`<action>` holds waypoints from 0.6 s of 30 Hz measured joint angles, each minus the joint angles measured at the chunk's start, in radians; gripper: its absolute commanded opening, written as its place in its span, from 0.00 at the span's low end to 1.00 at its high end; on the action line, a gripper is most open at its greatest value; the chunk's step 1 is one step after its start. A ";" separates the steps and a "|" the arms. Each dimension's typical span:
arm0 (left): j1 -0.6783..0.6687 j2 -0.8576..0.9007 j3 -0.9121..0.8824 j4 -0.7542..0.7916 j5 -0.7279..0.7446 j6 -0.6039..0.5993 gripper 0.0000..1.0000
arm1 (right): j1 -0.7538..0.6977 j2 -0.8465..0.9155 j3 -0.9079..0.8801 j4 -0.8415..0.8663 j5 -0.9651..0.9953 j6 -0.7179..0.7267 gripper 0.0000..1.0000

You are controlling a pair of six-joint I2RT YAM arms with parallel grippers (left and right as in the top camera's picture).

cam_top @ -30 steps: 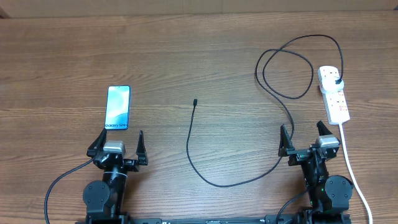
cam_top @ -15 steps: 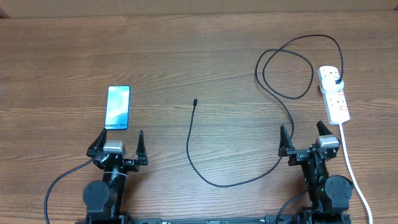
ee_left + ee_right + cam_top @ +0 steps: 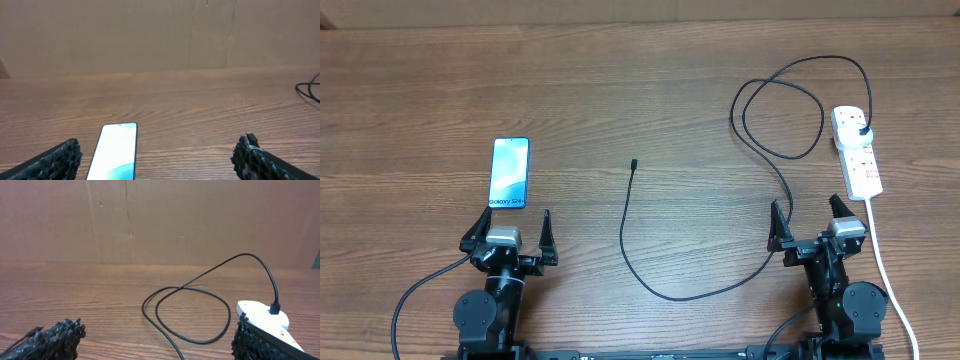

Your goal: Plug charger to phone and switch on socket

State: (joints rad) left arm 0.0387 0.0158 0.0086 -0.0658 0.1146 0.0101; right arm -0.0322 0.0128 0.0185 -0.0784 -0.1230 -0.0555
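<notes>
The phone (image 3: 510,173) lies flat at the left, blue-teal screen up; its top end shows in the left wrist view (image 3: 115,152). The black charger cable (image 3: 760,105) loops at the right, its plug sits in the white power strip (image 3: 856,150), and its connector tip (image 3: 634,163) lies loose mid-table. The loop (image 3: 192,312) and strip (image 3: 262,317) show in the right wrist view. My left gripper (image 3: 508,234) is open and empty just in front of the phone. My right gripper (image 3: 810,222) is open and empty, in front of the strip.
The strip's thick white cord (image 3: 886,270) runs down the right side past my right arm. The cable's long tail (image 3: 690,294) curves across the table between the two arms. A brown cardboard wall (image 3: 150,35) stands behind the wooden table (image 3: 620,80).
</notes>
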 measured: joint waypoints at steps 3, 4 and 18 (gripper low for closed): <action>0.000 0.000 0.000 0.000 0.000 0.000 1.00 | 0.000 0.000 0.000 0.000 0.000 0.000 1.00; 0.000 0.000 0.000 0.000 0.000 0.000 0.99 | 0.000 0.000 0.000 0.000 0.000 0.000 1.00; 0.000 0.006 0.056 -0.086 -0.016 -0.019 1.00 | 0.000 0.000 0.000 0.003 0.000 0.000 1.00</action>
State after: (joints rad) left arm 0.0387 0.0219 0.0647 -0.1516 0.0986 -0.0090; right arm -0.0322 0.0128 0.0185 -0.0750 -0.1230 -0.0551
